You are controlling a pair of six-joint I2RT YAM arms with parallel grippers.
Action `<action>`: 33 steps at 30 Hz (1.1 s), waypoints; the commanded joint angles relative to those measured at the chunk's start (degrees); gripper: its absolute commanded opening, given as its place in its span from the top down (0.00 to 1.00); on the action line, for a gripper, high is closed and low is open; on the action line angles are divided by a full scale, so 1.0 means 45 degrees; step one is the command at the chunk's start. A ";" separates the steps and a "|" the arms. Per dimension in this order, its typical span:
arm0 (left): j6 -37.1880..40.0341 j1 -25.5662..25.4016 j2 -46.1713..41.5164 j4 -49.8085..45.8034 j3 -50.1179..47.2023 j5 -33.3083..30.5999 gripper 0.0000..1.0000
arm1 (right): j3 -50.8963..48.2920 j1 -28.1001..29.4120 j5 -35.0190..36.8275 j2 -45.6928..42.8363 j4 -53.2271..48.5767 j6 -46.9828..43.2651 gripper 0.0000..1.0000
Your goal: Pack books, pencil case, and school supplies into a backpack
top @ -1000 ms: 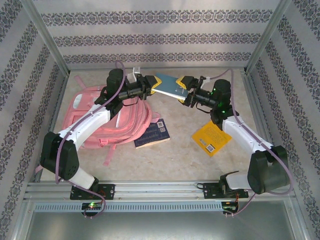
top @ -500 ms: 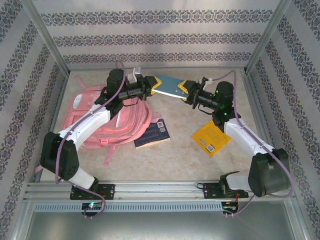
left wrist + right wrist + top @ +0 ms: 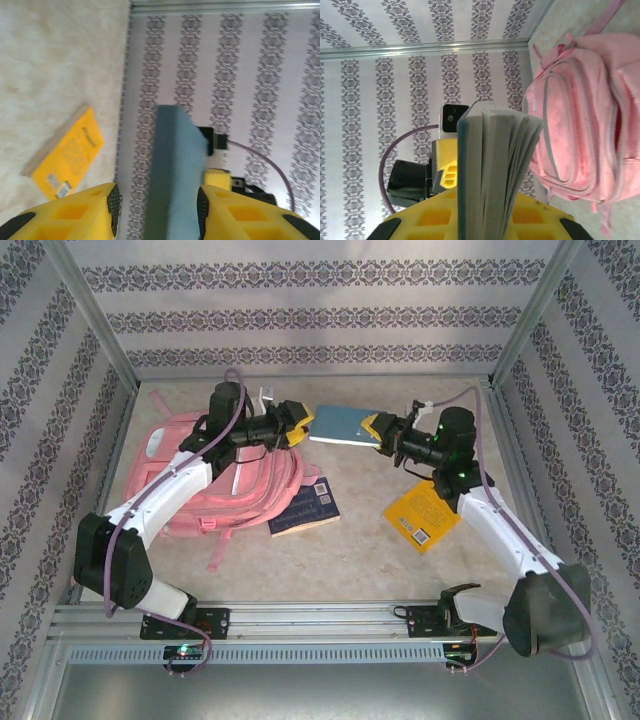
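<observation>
Teal notebook [image 3: 340, 425] in right claw [image 3: 376, 429], barcode sticker [image 3: 421, 536] on yellow book [image 3: 424, 508]

A robot lab cell: aluminium frame [image 3: 320, 615], patterned wall panels [image 3: 320, 320], marbled tabletop [image 3: 360, 550].

patterned striped walls [image 3: 320, 300], beige marbled tabletop [image 3: 350, 560]

- Teal notebook [image 3: 338, 425]: the end nearest the backpack [image 3: 190, 490] swung down from its earlier slant, so the notebook lay level across the top view.
- Left claw [image 3: 297, 422]: drew back slightly toward the backpack. Its jaws stood apart, with a gap beside the notebook.
- Right claw [image 3: 376, 429]: turned with the notebook. The right arm stretched straighter, away from the backpack.
</observation>
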 commanded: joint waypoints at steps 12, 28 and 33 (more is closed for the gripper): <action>0.9125 0.0633 0.0339 -1.0510 0.3956 -0.7807 0.49 | 0.0971 0.0000 0.1688 -0.1256 -0.7478 -0.6213 1.00; 0.8551 0.2170 0.2675 -0.7158 0.2552 -0.5620 0.41 | 0.0718 0.0004 0.1349 -0.1284 -0.8552 -0.7177 1.00; 0.8701 0.2176 0.2939 -0.7179 0.2218 -0.5528 0.42 | 0.0646 -0.0033 0.1275 -0.1316 -0.8377 -0.7035 1.00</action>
